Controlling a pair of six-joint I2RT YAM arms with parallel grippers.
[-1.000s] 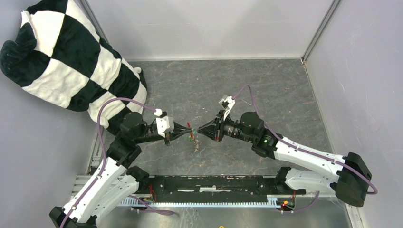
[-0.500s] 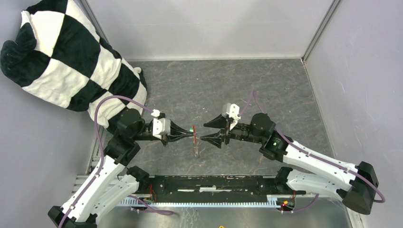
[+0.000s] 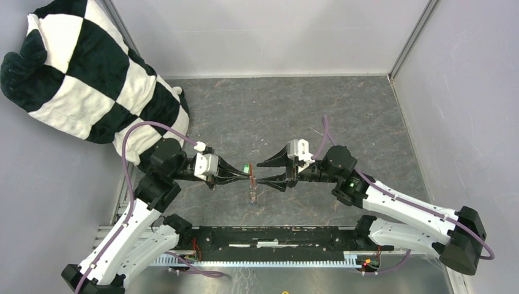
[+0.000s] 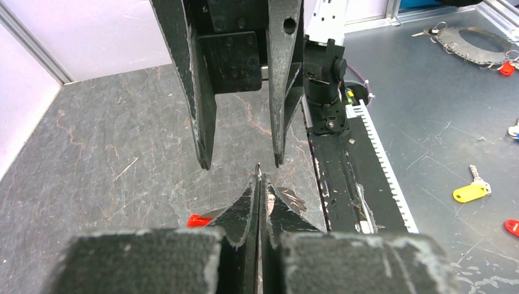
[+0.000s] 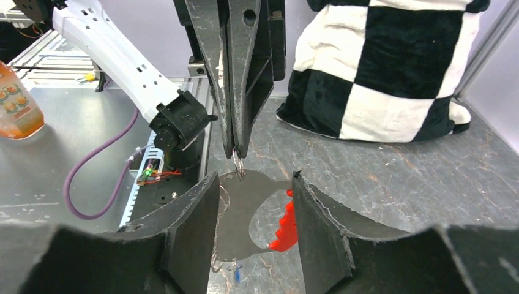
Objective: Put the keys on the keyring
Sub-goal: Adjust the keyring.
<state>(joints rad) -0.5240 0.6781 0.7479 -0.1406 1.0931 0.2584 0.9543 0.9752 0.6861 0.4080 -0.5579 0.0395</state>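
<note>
currently logged, 3 items.
item 1: left gripper [image 3: 250, 176], jaws pressed together on the thin rim of the keyring [image 4: 258, 170], held edge-up above the table [image 3: 306, 110], probably to present the ring to the other arm. the red tag [image 5: 283, 228] and chain clump [image 3: 252, 196] hang below the pinch.
item 2: right gripper [image 3: 259, 173], jaws about half open with nothing between them. the ring lies just off its tips, in line with the gap, so it looks placed to take or steady the ring.
item 3: keys. a green head [image 3: 245, 167] sits at the left fingertips; whether it is threaded cannot be told. a blue speck [image 5: 235, 274] may be the 2nd key, too small to confirm.
view notes: only the top view shows the green head and the dangling chain. only the left wrist view shows the ring as a bare sliver above the closed pads [image 4: 242, 211]. only the right wrist view shows the tag's broad side.
</note>
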